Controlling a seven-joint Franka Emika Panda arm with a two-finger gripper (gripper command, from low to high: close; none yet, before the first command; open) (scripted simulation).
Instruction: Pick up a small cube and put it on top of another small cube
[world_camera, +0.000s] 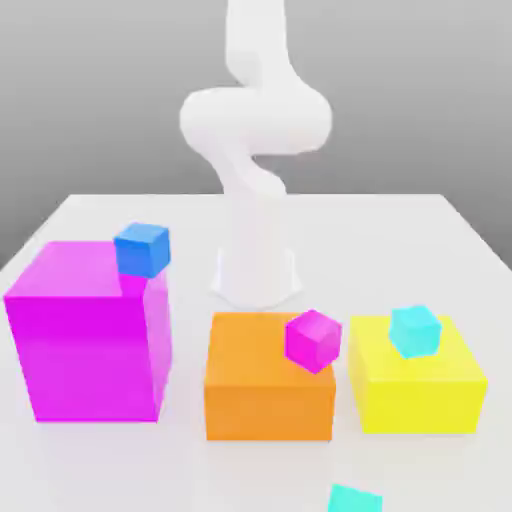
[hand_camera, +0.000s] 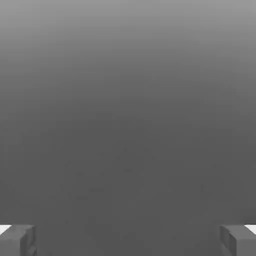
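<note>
The small teal-green cube (world_camera: 355, 498) lies on the white table at the front edge of the exterior view, partly cut off by the frame. In the hand view my gripper (hand_camera: 128, 241) is open, its two grey fingertips (hand_camera: 18, 241) far apart with nothing between them and plain grey background behind. A small sky-cyan cube (world_camera: 415, 331) rests on the yellow block (world_camera: 418, 390). A small royal-blue cube (world_camera: 142, 249) sits on the big magenta block (world_camera: 88, 335). A small magenta cube (world_camera: 313, 340) sits on the orange block (world_camera: 268, 385).
The white arm (world_camera: 255, 130) rises from its base (world_camera: 256, 275) at the table's middle, behind the blocks, and bends upward out of the exterior view. The three big blocks stand in a row across the front half of the white table (world_camera: 400, 230).
</note>
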